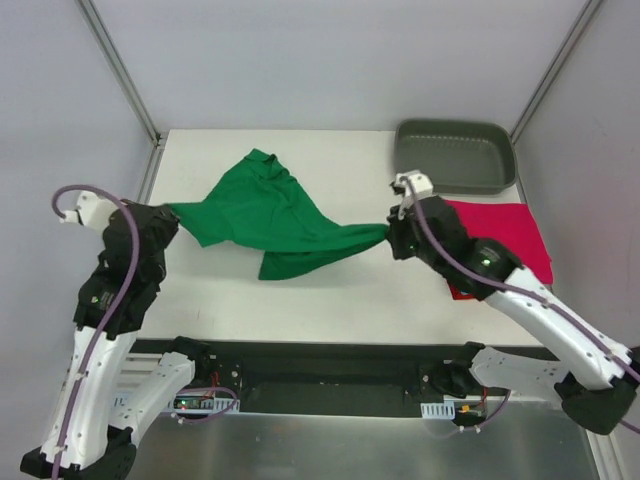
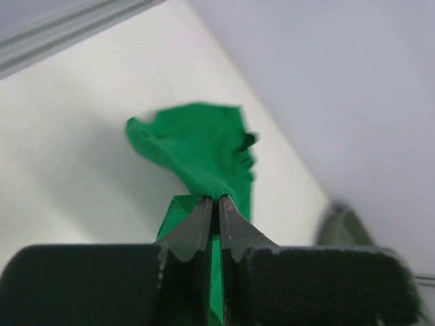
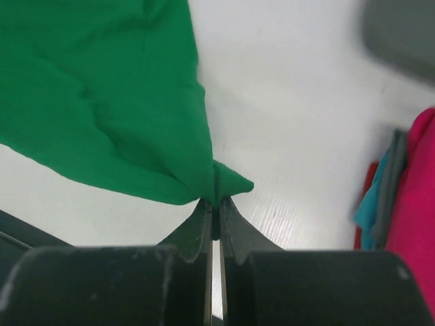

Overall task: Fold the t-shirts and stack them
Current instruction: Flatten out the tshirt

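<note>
A bright green t-shirt (image 1: 272, 220) hangs stretched and rumpled between my two arms over the middle of the table. My left gripper (image 1: 172, 213) is shut on its left end, and green cloth (image 2: 204, 146) bunches out past the closed tips (image 2: 218, 199). At the shirt's right end my right gripper (image 1: 390, 232) is shut on a small tuft (image 3: 228, 182), the cloth (image 3: 102, 102) spreading away to the left. A stack of folded t-shirts lies at the right, crimson-pink on top (image 1: 505, 240); teal and red edges (image 3: 372, 204) show under it.
A grey plastic tray (image 1: 455, 155) stands at the back right corner, close behind the folded stack. Metal frame posts (image 1: 120, 70) rise at both back corners of the white table (image 1: 330, 300). The arm bases sit along the near edge.
</note>
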`<action>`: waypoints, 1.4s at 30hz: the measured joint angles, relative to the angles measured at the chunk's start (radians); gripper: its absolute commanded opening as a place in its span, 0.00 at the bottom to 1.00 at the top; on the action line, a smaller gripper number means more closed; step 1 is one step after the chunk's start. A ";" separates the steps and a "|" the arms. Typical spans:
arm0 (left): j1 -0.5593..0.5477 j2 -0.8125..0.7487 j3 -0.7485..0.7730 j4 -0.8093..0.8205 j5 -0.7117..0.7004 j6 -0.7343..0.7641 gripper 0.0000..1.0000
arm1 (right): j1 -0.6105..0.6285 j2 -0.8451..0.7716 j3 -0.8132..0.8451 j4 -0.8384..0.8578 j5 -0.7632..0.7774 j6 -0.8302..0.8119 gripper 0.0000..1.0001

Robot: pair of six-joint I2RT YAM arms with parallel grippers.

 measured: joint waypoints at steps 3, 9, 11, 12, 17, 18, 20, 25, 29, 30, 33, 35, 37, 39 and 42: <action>0.000 0.011 0.161 0.035 0.016 0.068 0.00 | -0.001 -0.068 0.160 -0.043 0.010 -0.060 0.01; 0.000 0.040 0.488 0.096 0.085 0.208 0.00 | -0.001 -0.107 0.494 -0.160 -0.047 -0.154 0.01; 0.000 0.043 0.584 0.108 0.126 0.252 0.00 | -0.001 -0.116 0.582 -0.200 -0.095 -0.169 0.01; 0.000 0.044 0.629 0.113 0.150 0.272 0.00 | -0.001 -0.123 0.624 -0.219 -0.130 -0.175 0.01; 0.000 0.052 0.819 0.128 0.281 0.333 0.00 | -0.001 -0.184 0.743 -0.283 -0.329 -0.186 0.01; 0.000 0.056 0.859 0.130 0.313 0.340 0.00 | -0.001 -0.194 0.756 -0.290 -0.362 -0.186 0.01; 0.000 0.064 0.924 0.137 0.367 0.354 0.00 | -0.001 -0.216 0.783 -0.299 -0.426 -0.185 0.01; 0.000 0.069 0.986 0.155 0.438 0.377 0.00 | -0.001 -0.243 0.802 -0.298 -0.513 -0.185 0.01; 0.000 0.093 0.972 0.163 0.450 0.387 0.00 | -0.001 -0.231 0.790 -0.296 -0.453 -0.187 0.01; 0.000 0.105 0.959 0.168 0.448 0.389 0.00 | -0.001 -0.225 0.779 -0.293 -0.414 -0.190 0.01; 0.000 0.145 0.892 0.193 0.435 0.401 0.00 | -0.001 -0.199 0.722 -0.279 -0.259 -0.198 0.01; 0.000 0.179 0.817 0.229 0.410 0.414 0.00 | -0.002 -0.164 0.674 -0.270 -0.142 -0.204 0.01; 0.000 0.227 0.725 0.269 0.366 0.431 0.00 | -0.029 -0.095 0.608 -0.246 -0.017 -0.211 0.01; 0.000 0.299 0.628 0.320 0.321 0.444 0.00 | -0.095 -0.019 0.537 -0.200 0.018 -0.212 0.01; 0.016 0.456 0.493 0.418 0.281 0.459 0.00 | -0.254 0.151 0.407 -0.098 -0.020 -0.208 0.01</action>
